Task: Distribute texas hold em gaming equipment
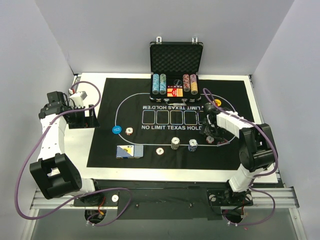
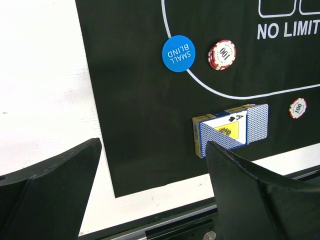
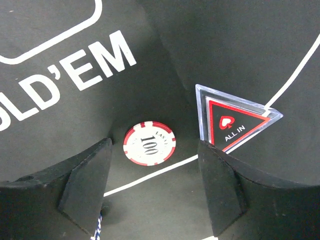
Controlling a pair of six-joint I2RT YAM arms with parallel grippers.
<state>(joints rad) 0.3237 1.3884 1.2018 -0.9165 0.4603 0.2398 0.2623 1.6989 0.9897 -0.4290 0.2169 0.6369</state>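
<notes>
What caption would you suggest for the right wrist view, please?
Open right pincer above a red-and-white 100 chip, ALL IN marker beside it, on black mat.

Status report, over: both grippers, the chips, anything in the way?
Left gripper open, empty, near card deck. Right gripper open, straddling 100 chip on mat. ALL IN marker beside one finger.

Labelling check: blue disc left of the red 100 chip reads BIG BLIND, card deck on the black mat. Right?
No. The left wrist view shows the blue disc reads SMALL BLIND, not BIG BLIND. It is left of the red 100 chip, with the card deck on the black mat.
</notes>
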